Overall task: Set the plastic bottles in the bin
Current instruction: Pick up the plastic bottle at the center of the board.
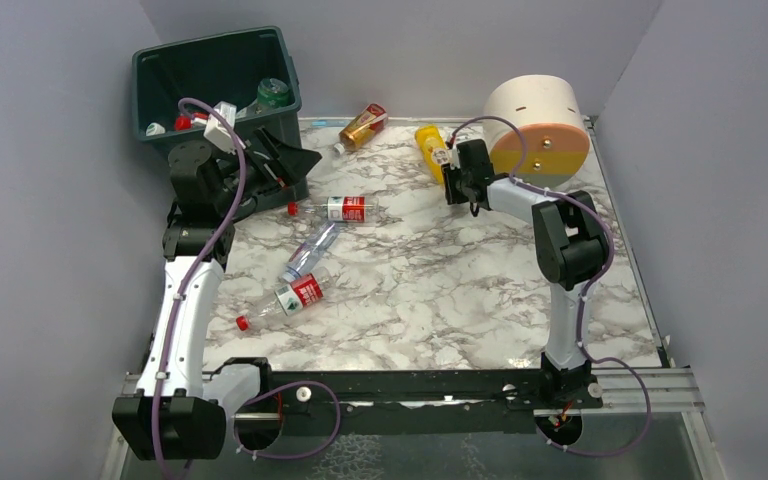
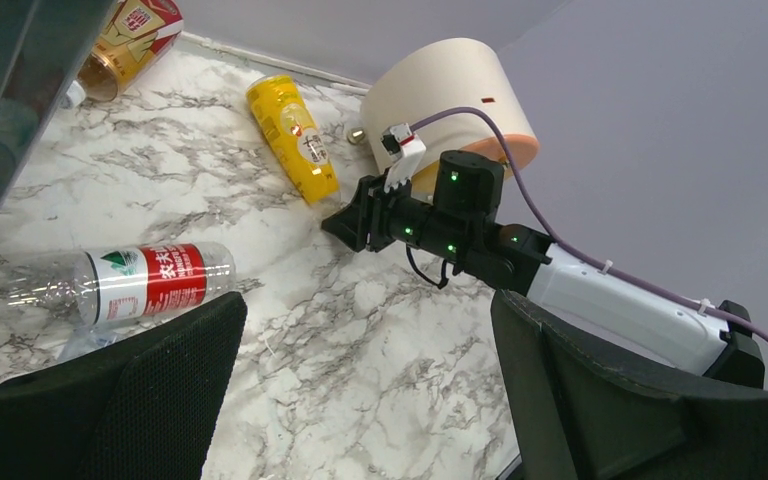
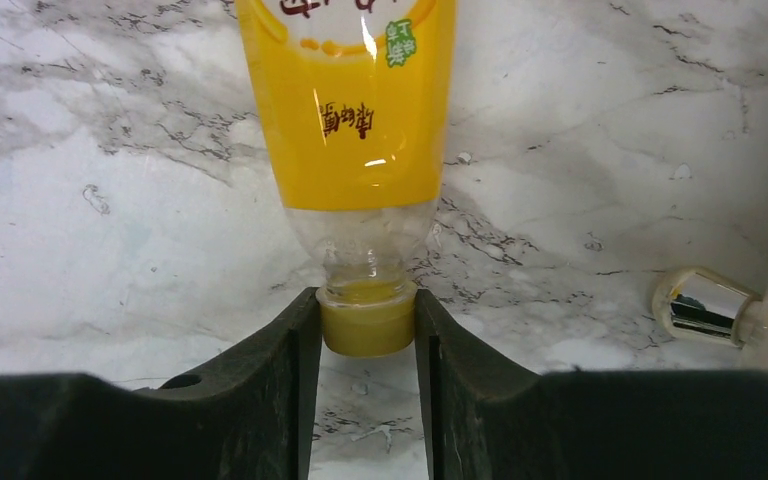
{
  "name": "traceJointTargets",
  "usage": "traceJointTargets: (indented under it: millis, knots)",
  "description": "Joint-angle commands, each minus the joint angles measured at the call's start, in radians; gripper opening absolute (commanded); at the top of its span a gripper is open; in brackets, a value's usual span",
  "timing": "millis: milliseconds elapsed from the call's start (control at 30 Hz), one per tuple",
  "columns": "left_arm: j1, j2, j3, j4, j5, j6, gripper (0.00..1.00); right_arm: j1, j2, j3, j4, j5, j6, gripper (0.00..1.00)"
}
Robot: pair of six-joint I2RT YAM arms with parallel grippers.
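You work on a white marble-patterned table [image 1: 440, 300] closed in on three sides by plain lilac-grey walls [image 1: 410, 40]. The bin [image 1: 150, 90] stands in the far left corner, and a green-capped bottle [image 1: 272, 92] and a few others lie inside it.

Your right gripper [image 3: 367, 325] is at the far side of the table. Its fingers are pinched against both sides of the cap of the yellow bottle [image 3: 345, 110], which lies flat on the marble near the big cream cylinder [image 1: 530, 115]. A small shiny metal piece [image 3: 705, 303] lies at the foot of that cylinder, close to the grip.

Your left gripper [image 2: 365, 400] hangs by the front of the bin, spread wide with nothing between its fingers.

Loose on the table between the arms lie four more:
- an amber bottle [image 1: 363, 125] by the back wall
- an upper red-labelled bottle [image 1: 345, 209] just beside the left gripper
- a clear bluish bottle [image 1: 310, 252]
- a lower red-labelled bottle [image 1: 295, 294], nearest you
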Motion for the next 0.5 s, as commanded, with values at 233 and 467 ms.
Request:
traceJointTargets:
  millis: [233, 467]
  knots:
    - [-0.069, 0.041, -0.016, 0.002, -0.044, 0.023, 0.99, 0.003, -0.102, -0.090, -0.003, -0.111, 0.072, 0.32]
    - [-0.127, 0.069, -0.085, 0.080, -0.080, -0.012, 0.99, 0.004, -0.271, -0.232, 0.020, -0.203, 0.132, 0.31]
